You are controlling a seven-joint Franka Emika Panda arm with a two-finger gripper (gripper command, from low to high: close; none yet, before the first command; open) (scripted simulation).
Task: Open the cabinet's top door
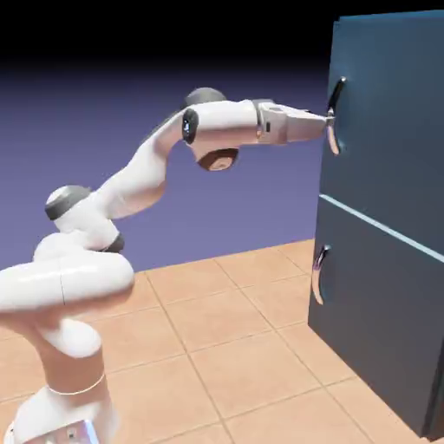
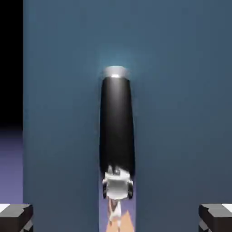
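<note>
The cabinet [image 1: 381, 217] runs off the exterior view's right edge, its far side unseen.

Both rendered views are somewhat soft and unevenly lit, without edge distortion. The backdrop [image 1: 130, 87] fades to black upward. A bright glare is seen atop the handle [image 2: 117, 131]; its bar stays dark.

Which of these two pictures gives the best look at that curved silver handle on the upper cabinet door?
The hand view: the top door's curved silver bar handle fills the middle, head-on, between the wide-apart finger tips. The exterior view shows that handle small and from the side, with the gripper reaching it.
</note>
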